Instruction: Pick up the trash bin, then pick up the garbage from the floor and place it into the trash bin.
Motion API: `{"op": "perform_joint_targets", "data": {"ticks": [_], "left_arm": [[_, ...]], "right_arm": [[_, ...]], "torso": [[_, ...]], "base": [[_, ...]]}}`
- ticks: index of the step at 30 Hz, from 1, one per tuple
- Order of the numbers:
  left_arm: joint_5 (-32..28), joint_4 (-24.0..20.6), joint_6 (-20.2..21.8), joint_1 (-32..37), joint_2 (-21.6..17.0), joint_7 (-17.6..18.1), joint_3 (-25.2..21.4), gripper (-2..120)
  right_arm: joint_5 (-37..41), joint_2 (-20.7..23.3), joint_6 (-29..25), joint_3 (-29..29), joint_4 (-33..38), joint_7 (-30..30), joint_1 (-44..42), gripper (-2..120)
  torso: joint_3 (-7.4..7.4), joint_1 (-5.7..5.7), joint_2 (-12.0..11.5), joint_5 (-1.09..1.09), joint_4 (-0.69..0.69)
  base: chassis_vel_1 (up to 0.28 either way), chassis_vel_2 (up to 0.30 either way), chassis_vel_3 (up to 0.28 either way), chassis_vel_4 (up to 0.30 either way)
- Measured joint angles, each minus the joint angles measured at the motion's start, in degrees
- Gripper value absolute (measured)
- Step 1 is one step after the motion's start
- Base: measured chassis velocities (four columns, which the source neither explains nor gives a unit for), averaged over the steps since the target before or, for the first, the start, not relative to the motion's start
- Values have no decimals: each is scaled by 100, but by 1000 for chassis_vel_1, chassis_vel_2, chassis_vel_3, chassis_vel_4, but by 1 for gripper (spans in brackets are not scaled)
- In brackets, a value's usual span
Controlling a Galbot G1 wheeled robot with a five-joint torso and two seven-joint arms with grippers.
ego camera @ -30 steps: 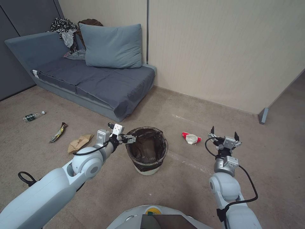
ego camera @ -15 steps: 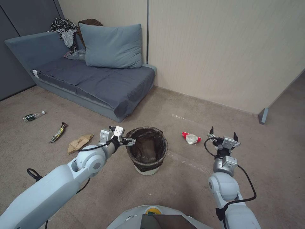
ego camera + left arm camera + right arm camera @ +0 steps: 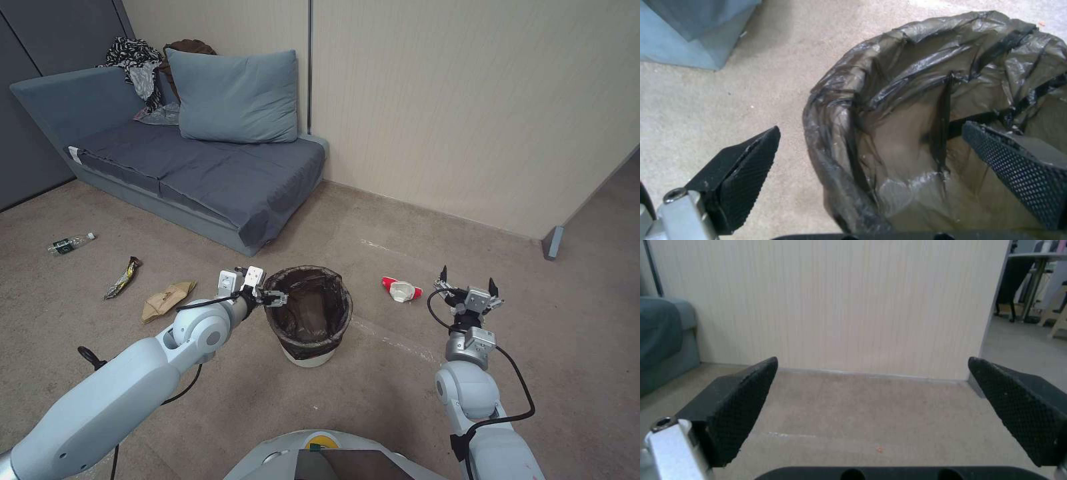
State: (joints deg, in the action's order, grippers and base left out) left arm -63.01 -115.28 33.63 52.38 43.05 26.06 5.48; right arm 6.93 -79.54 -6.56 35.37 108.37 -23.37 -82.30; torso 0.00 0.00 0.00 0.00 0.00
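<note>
The step in hand is the first one: taking hold of the trash bin [image 3: 309, 313], which stands upright on the carpeted floor [image 3: 373, 393] in front of the robot, its dark bag folded over the rim. The left claw [image 3: 272, 295] is at the bin's near-left rim with its jaws spread wide; in the left wrist view one finger [image 3: 744, 173] sits outside the bag-covered rim over the carpet and the other hangs over the inside, so the rim lies between them. Nothing is gripped yet, and whether either pad already touches the bag is hard to judge.

The next move probably calls for the jaws to come together on the rim and liner, then a lift.

The right claw [image 3: 467, 288] waits spread wide and empty above the floor, near the crumpled red-and-white cup [image 3: 402, 289]. A brown paper bag [image 3: 167, 299], a snack wrapper [image 3: 124, 277] and a small bottle [image 3: 70, 243] lie to the bin's left, near the sofa [image 3: 193, 167].
</note>
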Motion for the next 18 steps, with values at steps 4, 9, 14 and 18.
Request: {"op": "perform_joint_targets", "data": {"ticks": [4,9,14,18], "left_arm": [[-210,85,74,-115,91,118,76,100],[-488,282,191,-299,150,188,176,99],[-541,479,227,-426,229,201,289,99],[-579,605,248,-482,297,244,318,99]], "right_arm": [[-6,-18,-12,-1,-19,-7,14,100],[-13,-46,-17,-19,-51,-18,42,100],[-27,-71,-27,-30,-63,-21,48,100],[-28,-69,-39,-26,-64,-24,40,100]], "torso": [[0,0,0,0,0],[0,0,0,0,0],[0,0,0,0,0],[0,0,0,0,0]], "base": [[0,0,0,0],[0,0,0,0],[0,0,0,0],[0,0,0,0]]}}
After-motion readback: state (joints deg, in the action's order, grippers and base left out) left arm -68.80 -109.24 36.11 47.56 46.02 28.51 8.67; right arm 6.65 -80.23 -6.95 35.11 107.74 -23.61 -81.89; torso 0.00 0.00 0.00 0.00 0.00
